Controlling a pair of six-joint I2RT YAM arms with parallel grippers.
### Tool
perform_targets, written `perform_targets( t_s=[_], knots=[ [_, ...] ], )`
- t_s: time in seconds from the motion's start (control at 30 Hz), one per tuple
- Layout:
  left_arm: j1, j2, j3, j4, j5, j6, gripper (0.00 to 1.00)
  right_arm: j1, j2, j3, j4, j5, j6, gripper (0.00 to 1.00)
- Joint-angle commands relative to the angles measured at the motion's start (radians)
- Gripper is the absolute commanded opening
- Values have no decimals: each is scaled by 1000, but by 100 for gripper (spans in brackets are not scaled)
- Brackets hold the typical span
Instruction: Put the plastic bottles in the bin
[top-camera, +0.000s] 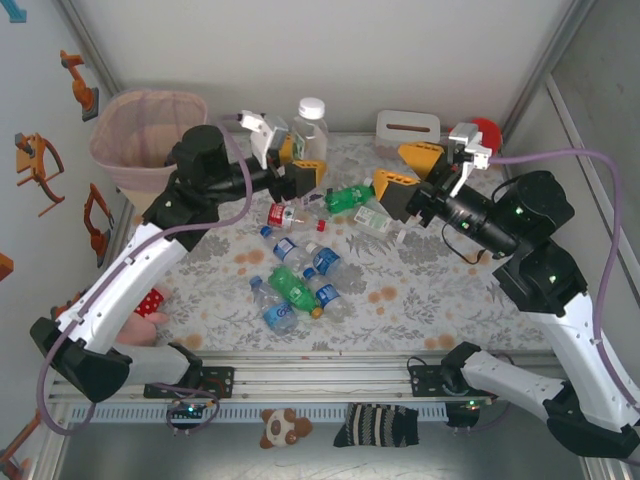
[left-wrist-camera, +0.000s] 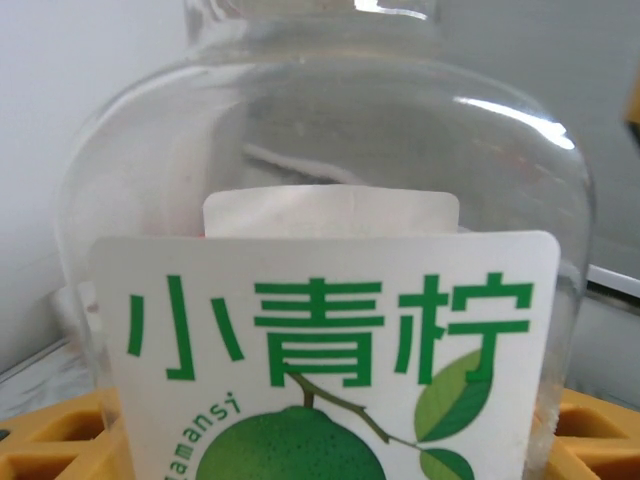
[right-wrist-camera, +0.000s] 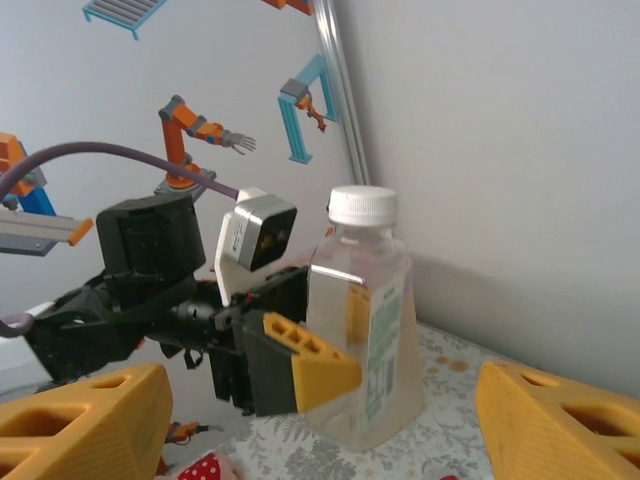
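The clear bottle (top-camera: 310, 125) with the white cap and green-lettered label is upright in the air, well above the surface (top-camera: 440, 290), and the left gripper (top-camera: 300, 155) has hold of it. One yellow finger lies flat against the near side and the other shows through the plastic on the far side. From where I stand that reads as a grip low on the body, where the bottle is widest and least likely to tip. It is taken upright, I'd guess, because the bin (top-camera: 112, 160) at the far left corner is tall, so the bottle must go up and over the pink-lined rim. The right gripper (top-camera: 392, 168) hangs with its jaws wide and nothing between them, just beside a green bottle (top-camera: 350, 197) lying on its side. It is probably standing off to give the left arm room. The other bottles (top-camera: 295, 280) lie in a loose heap around the middle of the surface, toward the near edge, not yet binned. A white box (top-camera: 407, 125) sits at the far edge, no part of this job.
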Motion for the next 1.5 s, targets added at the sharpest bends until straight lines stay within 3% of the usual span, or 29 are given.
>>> perform_targets(
  t_s=[0.0,0.27,0.7,0.87,1.03,1.1,1.23,1.47],
  knots=[
    [54,-31,64,-88,-114,-33,60,0,1,-5,-22,38,-16,78],
    [275,5,187,-299,-177,-94,61,0,5,-8,-48,56,-25,78],
    [577,182,451,-576,-219,-35,60,0,14,4,-77,77,-48,78],
    [695,197,413,-468,-207,-279,57,0,12,-2,-76,83,-49,78],
    [709,176,297,-278,-293,-490,57,0,5,-2,-84,94,-54,78],
    [710,180,277,-247,-346,-585,53,0,-3,-6,-90,103,-55,78],
    [709,216,307,-312,-458,-776,45,0,-17,-10,-100,116,-55,78],
    [712,326,403,-447,-488,-1006,48,0,-44,-23,-111,141,-50,78]
  ],
)
